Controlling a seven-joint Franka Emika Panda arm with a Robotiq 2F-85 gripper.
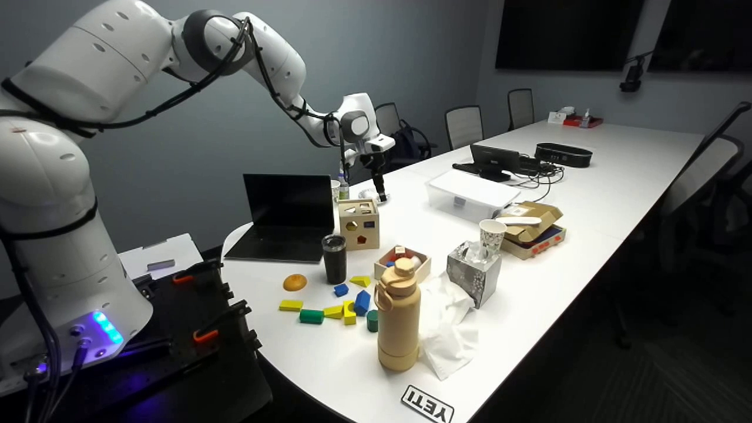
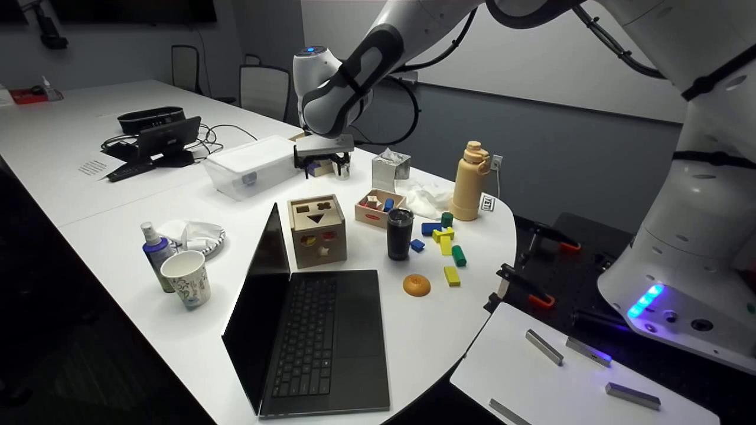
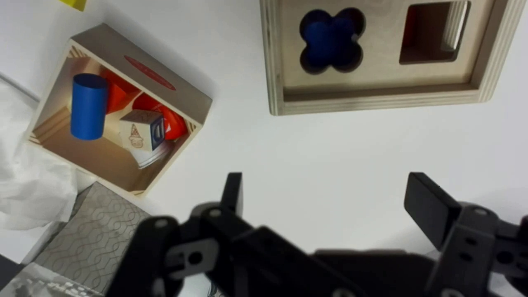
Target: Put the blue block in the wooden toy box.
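Observation:
A tiny blue block (image 1: 341, 289) lies on the table near the black tumbler; it also shows in an exterior view (image 2: 417, 245). It is out of the wrist view. A larger blue block (image 1: 362, 302) lies close by. The light-tan wooden toy box (image 1: 359, 241) with shape cut-outs stands upright beside the laptop, also in an exterior view (image 2: 319, 227). In the wrist view its top (image 3: 381, 41) shows at upper right, with something blue visible through the clover-shaped hole. My gripper (image 3: 324, 189) is open and empty above the table, apart from the box; it also shows in an exterior view (image 2: 323, 169).
A small wooden tray (image 3: 165, 74) holds a blue cylinder (image 3: 88, 111), a letter cube and red pieces. A tissue box (image 1: 474, 276), tan bottle (image 1: 399, 323), black tumbler (image 1: 335, 261), open laptop (image 2: 331, 330), plastic bin (image 2: 254, 168) and yellow and green blocks stand around.

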